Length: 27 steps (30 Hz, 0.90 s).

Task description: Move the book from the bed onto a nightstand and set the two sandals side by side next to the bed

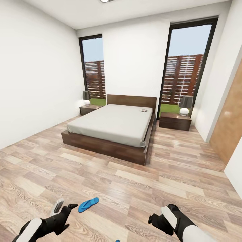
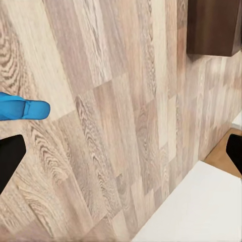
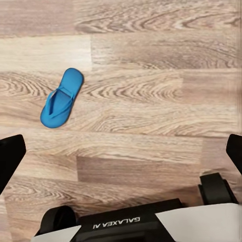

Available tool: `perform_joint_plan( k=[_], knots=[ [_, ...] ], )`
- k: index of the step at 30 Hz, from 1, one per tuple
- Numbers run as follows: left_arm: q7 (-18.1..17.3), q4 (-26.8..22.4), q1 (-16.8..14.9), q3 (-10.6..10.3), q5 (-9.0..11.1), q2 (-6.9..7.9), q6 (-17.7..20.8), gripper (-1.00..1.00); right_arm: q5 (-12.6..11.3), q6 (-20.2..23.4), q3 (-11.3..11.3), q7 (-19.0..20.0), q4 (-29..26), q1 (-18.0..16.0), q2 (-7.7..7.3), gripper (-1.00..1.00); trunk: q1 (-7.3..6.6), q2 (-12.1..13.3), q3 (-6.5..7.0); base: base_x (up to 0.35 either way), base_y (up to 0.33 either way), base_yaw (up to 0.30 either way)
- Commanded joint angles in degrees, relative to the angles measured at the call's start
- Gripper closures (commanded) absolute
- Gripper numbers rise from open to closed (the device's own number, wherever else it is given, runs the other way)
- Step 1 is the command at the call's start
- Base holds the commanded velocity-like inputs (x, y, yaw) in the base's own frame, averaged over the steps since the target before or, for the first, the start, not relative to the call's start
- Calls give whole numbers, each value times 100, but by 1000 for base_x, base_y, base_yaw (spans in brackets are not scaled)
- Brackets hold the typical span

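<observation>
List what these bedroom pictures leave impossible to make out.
- Book: head view, too small and far on the bed to read its cover.
- Second sandal: head view, cut off by the bottom edge; just a blue sliver.
- Sandal: left wrist view, cut off by the picture's edge.
- Left tool and right tool: whether open or shut cannot be told in the head view.

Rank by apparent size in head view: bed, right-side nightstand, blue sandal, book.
1. bed
2. nightstand
3. sandal, though it lies far nearer the camera, so its rank is unsure
4. book
</observation>
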Motion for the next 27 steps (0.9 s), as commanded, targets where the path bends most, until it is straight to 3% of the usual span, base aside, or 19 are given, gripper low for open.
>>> perform_joint_plan(
  k=[1,10,27],
  knots=[
    [44,-5,-3,11,55,-1,80,-100,-62,20,-3,-97,-11,-2,4,-100,22,-45,-25,0,0,0],
    [26,-2,0,-1,29,13,429,-100,-115,15,-52,-570,-4,-2,14,-100,220,-406,-186,0,0,0],
    [39,-2,-3,-22,5,16,476,-100,-123,-9,-68,-666,-10,-2,15,-100,593,-1088,-491,0,0,0]
  ],
)
